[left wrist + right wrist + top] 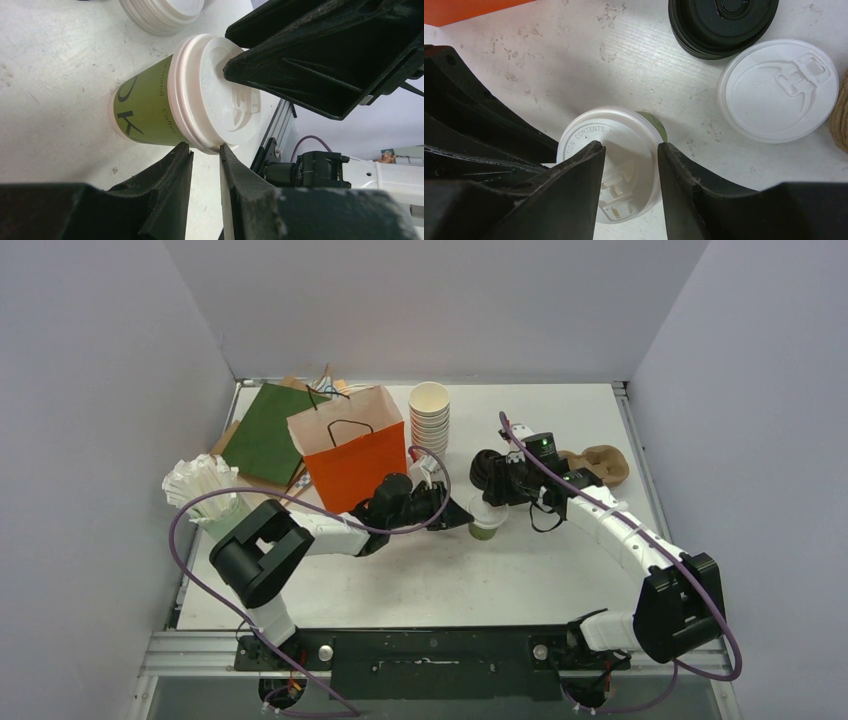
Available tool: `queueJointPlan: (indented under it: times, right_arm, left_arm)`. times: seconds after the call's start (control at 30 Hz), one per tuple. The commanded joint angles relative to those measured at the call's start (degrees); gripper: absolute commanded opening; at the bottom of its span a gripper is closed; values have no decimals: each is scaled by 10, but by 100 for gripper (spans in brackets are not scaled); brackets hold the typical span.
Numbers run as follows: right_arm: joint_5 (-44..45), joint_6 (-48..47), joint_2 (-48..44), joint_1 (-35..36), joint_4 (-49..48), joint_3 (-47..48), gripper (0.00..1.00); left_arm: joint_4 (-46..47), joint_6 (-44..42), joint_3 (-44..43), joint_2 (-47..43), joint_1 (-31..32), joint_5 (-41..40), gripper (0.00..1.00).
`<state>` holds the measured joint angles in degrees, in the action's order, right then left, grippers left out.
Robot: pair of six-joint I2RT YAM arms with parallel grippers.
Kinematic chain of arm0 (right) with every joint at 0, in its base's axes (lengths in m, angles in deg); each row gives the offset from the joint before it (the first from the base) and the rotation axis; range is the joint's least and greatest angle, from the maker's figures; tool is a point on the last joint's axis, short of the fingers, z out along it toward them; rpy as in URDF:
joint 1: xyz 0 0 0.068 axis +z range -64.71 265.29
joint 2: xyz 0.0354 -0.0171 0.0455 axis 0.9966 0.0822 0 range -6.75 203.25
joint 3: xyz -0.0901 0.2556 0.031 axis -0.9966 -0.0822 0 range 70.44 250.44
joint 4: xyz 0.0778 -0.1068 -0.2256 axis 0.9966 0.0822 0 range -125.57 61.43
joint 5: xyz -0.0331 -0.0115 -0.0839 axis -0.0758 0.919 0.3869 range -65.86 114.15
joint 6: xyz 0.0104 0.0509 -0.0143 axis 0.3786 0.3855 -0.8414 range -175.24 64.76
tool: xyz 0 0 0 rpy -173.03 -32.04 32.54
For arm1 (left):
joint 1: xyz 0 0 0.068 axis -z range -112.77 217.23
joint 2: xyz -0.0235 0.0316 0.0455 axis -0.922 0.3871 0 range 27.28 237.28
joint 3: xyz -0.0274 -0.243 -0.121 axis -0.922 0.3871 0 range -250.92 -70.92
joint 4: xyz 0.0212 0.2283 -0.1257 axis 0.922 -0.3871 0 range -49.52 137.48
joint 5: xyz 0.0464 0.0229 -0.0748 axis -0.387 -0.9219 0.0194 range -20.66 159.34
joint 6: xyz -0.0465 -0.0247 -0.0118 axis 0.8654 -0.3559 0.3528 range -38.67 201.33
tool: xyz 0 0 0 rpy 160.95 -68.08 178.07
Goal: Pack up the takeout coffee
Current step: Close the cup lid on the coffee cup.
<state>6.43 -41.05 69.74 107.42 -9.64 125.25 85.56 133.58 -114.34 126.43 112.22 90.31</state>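
– Coffee cup, where is it standing?
– Just right of centre in the overhead view, upright on the table, wearing a white lid.
– And the grippers?
– The right gripper is hovering over that lid, jaws parted, gripping nothing. The left gripper is lying beside the lid's rim, jaws barely apart, empty.
– What is crowding it?
– A loose lid and black lids are lying upper right in the right wrist view; the orange bag is standing up-left of the cup overhead.
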Motion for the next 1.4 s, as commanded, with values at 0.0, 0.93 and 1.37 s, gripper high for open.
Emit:
queueJointPlan:
  times: [0.0, 0.93, 1.37]
  right_arm:
    - [-14, 11, -5, 4, 32, -18, 44]
    - [-1, 10, -9, 3, 37, -3, 45]
    - [25, 17, -5, 1, 41, 32, 44]
  left_arm:
    - [-135, -66, -1, 16, 6, -80, 24]
    - [-208, -115, 1, 4, 27, -159, 22]
    - [-328, -173, -175, -49, 22, -133, 27]
